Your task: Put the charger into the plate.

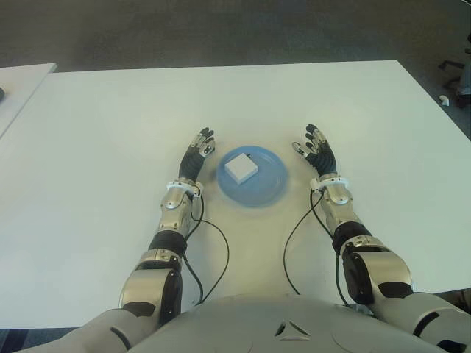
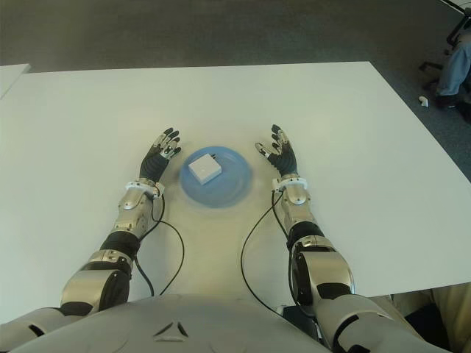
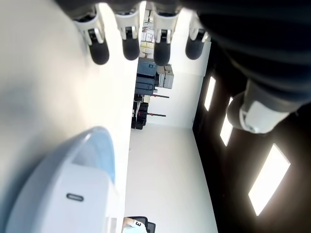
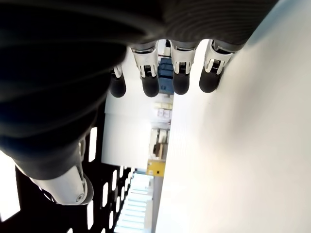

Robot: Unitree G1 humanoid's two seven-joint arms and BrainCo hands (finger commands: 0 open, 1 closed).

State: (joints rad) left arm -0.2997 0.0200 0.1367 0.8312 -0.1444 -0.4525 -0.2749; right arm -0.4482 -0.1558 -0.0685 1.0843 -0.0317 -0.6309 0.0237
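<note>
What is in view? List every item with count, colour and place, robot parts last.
charger: one, white, square block lying in the plate, toward its far-left part.
plate: one, light blue, round, on the table between the two hands.
table: one, white, filling most of the eye views; a second white surface shows at the far left edge.
cables: four, black, running from the wrists back toward the robot's body.
floor: dark grey, beyond the table.
left hand: one, black fingers spread, holding nothing, just left of the plate.
right hand: one, black fingers spread, holding nothing, just right of the plate.
</note>
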